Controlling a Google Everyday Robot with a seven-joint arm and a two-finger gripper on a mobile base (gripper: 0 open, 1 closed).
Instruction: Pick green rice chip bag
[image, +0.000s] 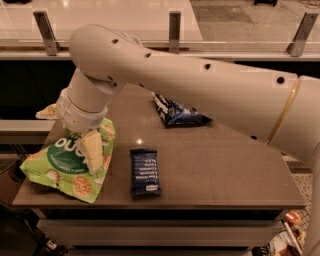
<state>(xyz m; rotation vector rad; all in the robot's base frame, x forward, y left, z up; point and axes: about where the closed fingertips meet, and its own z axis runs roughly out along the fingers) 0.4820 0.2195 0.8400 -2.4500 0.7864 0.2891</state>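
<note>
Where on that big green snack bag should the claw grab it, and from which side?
Probably the bag's far end, coming from above. The green rice chip bag lies flat on the table, so only its puffy ends offer something to pinch. The gripper hangs open over that end, fingers spread wide.

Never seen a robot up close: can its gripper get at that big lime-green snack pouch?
Probably yes. The gripper sits open right at the lime-green snack pouch's top edge, one finger over its front; nothing lies between them.
</note>
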